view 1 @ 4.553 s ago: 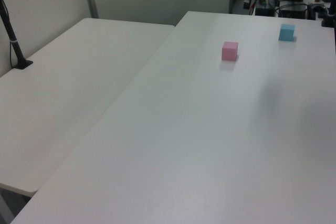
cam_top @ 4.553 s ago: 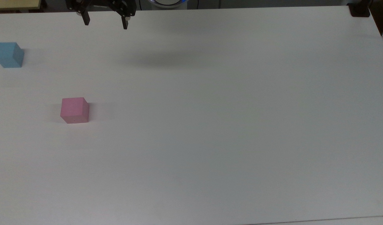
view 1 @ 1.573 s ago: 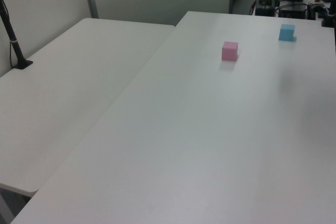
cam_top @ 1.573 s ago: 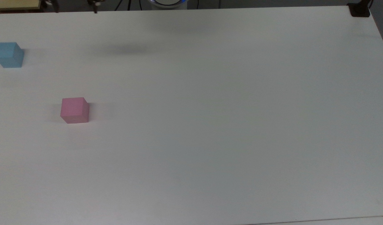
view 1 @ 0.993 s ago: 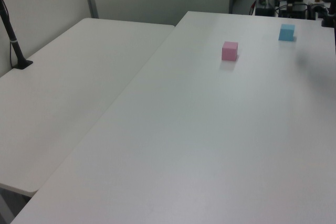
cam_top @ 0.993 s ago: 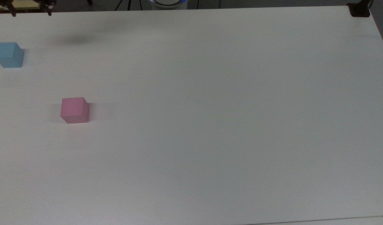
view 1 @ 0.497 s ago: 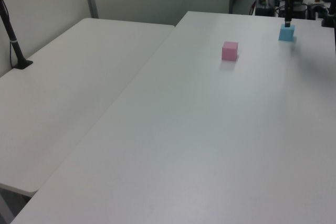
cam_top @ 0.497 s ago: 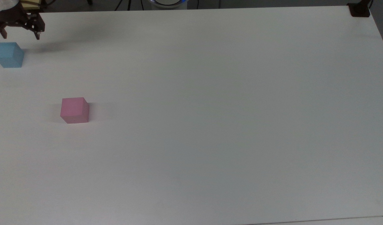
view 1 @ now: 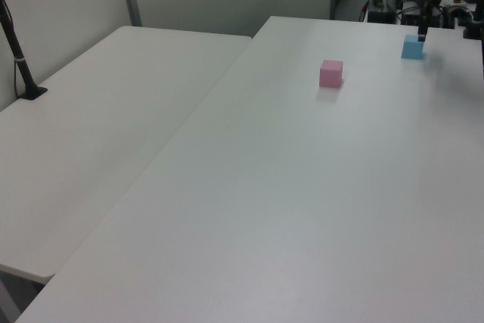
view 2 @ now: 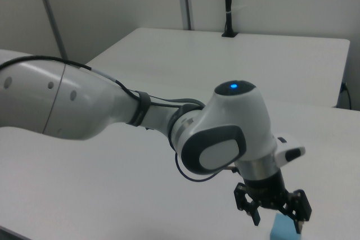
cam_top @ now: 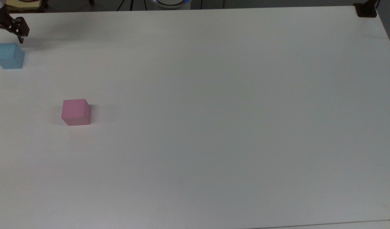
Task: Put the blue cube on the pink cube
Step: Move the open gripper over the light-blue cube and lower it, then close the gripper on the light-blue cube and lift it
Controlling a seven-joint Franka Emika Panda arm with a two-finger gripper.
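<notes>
The blue cube (cam_top: 9, 56) rests on the white table (cam_top: 214, 127) at the top view's far left. The pink cube (cam_top: 76, 112) stands apart from it, nearer the table's middle. My gripper (cam_top: 5, 38) hangs just over the blue cube's far side, with one dark fingertip (cam_top: 21, 39) beside the cube's upper right corner. In the right view the gripper (view 2: 277, 220) is open, its fingers spread to either side above the blue cube (view 2: 283, 231). The left view has the gripper (view 1: 420, 34) directly above the blue cube (view 1: 412, 48), and the pink cube (view 1: 330, 73) to the left view's left.
A second white table (view 1: 98, 126) adjoins on the left view's left, with a black post (view 1: 19, 58) at its edge. A black clamp (cam_top: 366, 10) sits on the top view's upper right corner. Cables and gear (view 1: 393, 5) lie beyond the far edge.
My gripper has travelled along the far edge to the top view's left and come down over the blue cube. Both cubes stay where they were.
</notes>
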